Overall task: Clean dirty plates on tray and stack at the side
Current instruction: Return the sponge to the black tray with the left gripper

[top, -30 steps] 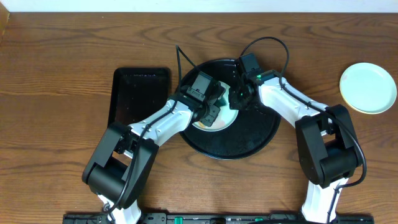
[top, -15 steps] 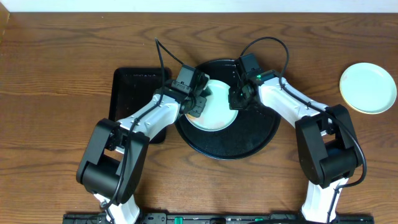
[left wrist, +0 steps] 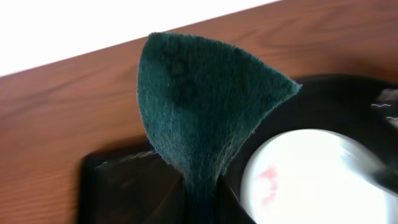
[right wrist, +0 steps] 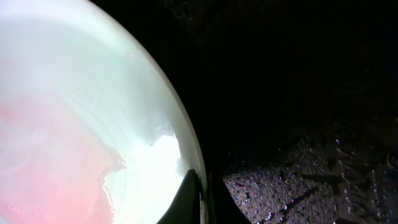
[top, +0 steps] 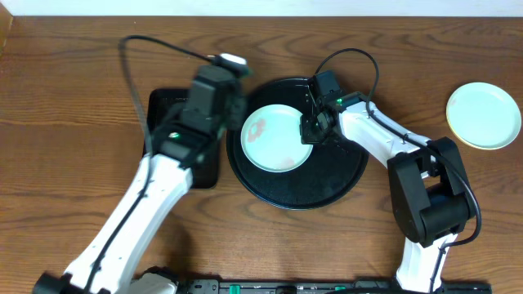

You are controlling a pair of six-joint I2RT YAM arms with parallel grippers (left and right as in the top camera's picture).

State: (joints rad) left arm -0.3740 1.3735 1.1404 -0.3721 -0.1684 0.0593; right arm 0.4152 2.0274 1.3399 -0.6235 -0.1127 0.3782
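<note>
A pale mint-white plate (top: 276,137) with a faint red smear lies on the round black tray (top: 327,184). My right gripper (top: 309,131) is shut on the plate's right rim; in the right wrist view the rim (right wrist: 180,143) sits between its fingertips (right wrist: 188,198). My left gripper (top: 233,100) is raised over the tray's left edge, shut on a dark green scouring pad (left wrist: 202,106). In the left wrist view the plate (left wrist: 311,180) is below right of the pad. Another pale plate (top: 484,115) lies on the table at far right.
A smaller rectangular black tray (top: 172,122) lies just left of the round tray, under my left arm. The left arm's cable loops over the back left of the table. The tray surface (right wrist: 298,180) by the plate is wet.
My left gripper lifted off the plate and swung up and to the left with the pad, uncovering the smeared plate. The right gripper has kept its hold on the rim.
</note>
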